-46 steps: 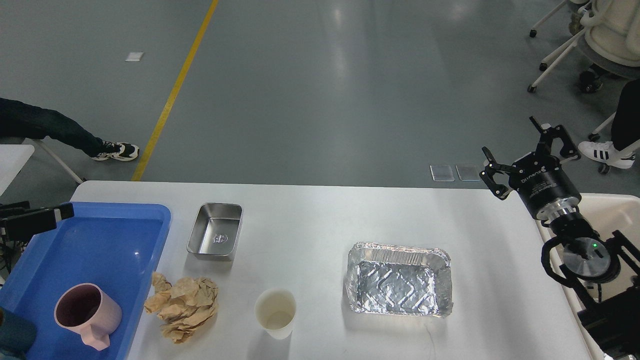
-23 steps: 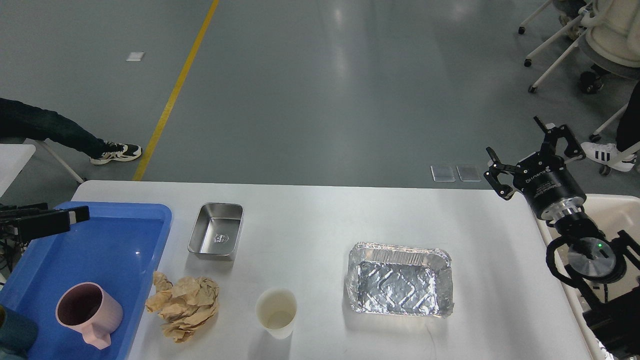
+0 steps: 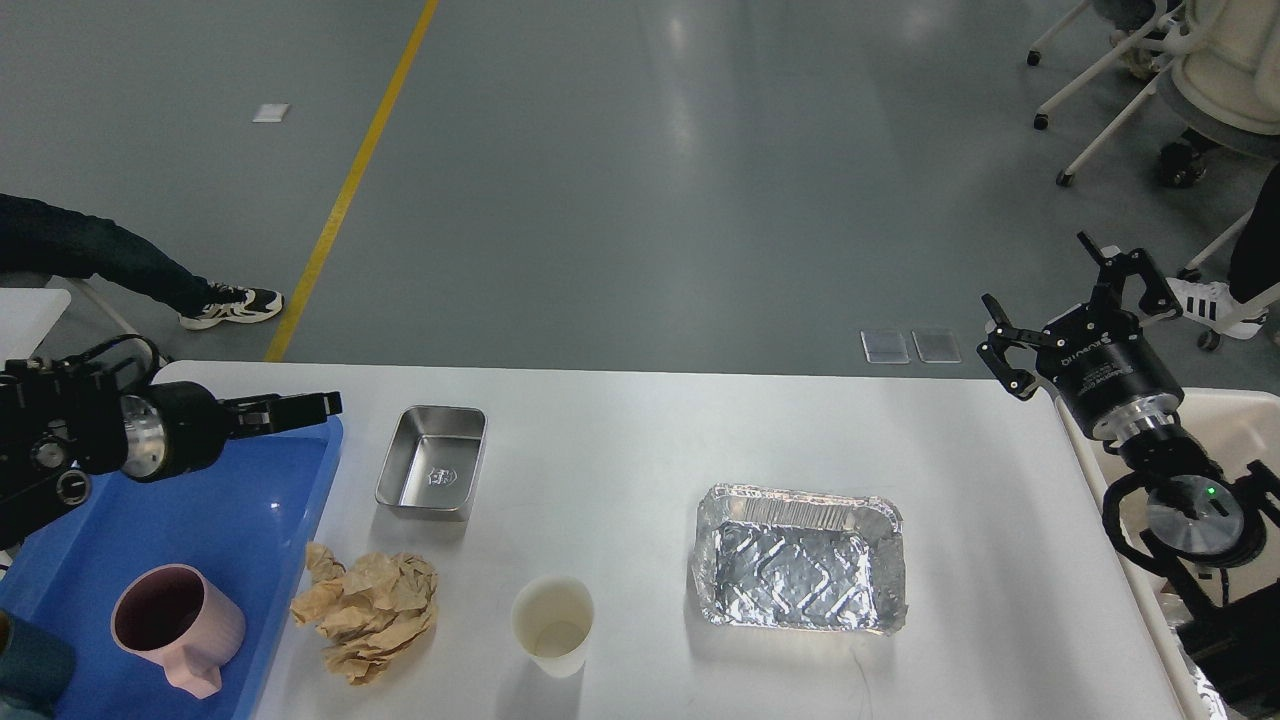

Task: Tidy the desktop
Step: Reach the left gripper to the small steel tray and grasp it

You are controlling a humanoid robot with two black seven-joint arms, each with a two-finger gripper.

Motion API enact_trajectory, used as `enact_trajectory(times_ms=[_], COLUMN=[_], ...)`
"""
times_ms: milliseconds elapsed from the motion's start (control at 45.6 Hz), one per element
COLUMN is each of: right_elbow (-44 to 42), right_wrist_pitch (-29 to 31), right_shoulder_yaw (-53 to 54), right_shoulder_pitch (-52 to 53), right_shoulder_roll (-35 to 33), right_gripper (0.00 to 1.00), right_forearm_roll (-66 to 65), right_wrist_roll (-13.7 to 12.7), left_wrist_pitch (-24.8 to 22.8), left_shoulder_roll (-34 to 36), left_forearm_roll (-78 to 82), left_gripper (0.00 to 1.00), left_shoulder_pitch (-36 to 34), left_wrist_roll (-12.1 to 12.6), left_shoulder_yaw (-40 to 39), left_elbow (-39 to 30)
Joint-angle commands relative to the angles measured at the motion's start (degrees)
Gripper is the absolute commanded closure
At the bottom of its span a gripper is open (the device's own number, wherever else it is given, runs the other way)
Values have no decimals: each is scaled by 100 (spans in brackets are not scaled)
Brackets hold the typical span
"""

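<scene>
The white desktop (image 3: 620, 480) holds a small steel tray (image 3: 430, 462), a crumpled brown paper (image 3: 365, 603), a white paper cup (image 3: 552, 625) and an empty foil tray (image 3: 798, 560). My left gripper (image 3: 300, 408) reaches in over the far edge of the blue tray (image 3: 230, 500), just left of the steel tray. It is seen side-on, so its fingers cannot be told apart. My right gripper (image 3: 1065, 310) is open and empty, raised above the desktop's far right corner.
A pink mug (image 3: 175, 625) stands in the blue tray, with a teal object (image 3: 30, 670) at the view's bottom left. A cream bin (image 3: 1235, 430) stands right of the table. People's legs and chairs are on the floor beyond.
My left arm has swung in from the left edge and moved right, over the blue tray's far edge toward the steel tray. My right gripper has drifted slightly right.
</scene>
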Motion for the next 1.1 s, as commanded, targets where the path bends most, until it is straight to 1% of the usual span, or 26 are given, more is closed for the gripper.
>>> enact_trajectory(times_ms=[0,241,439,614,768,856,944,988,1053,1075], right_elbow=[-12,-21,-12,-12,-21,-12,-12,-12,-12,-12], right_wrist_pitch=[17,26,26,26,26,26,26,26,26,26], right_shoulder_yaw=[23,50,58,67,85,85,85,85,85,85], right_shoulder_pitch=[-54,-106,-106,-106,-106,-106,-106,-106,-106,-106], right_shoulder_roll=[-8,-131,-131,-131,-131,-131,-131,-131,-131,-131], right_gripper=[0,0,0,0,0,0,0,0,0,0], right_forearm_roll=[0,0,0,0,0,0,0,0,0,0], right_wrist_roll=[0,0,0,0,0,0,0,0,0,0], left_wrist_pitch=[-29,-11,59,147,165,165,182,191,261,270], left_shoulder_roll=[-844,-1635,-2180,-2497,-2647,-2665,-2673,-2708,-2805,-2840], left_forearm_roll=[60,78,52,60,87,96,87,69,52,43], left_gripper=[3,3,3,4,7,11,18,23,28,31], left_shoulder_pitch=[10,1,54,168,229,238,238,230,230,230], left_wrist_roll=[12,21,12,12,-14,-49,-58,-58,-49,-23], left_shoulder_yaw=[33,437,490,490,499,499,613,736,920,982], left_elbow=[671,1664,2367,2666,2930,3027,3044,3088,3194,3264])
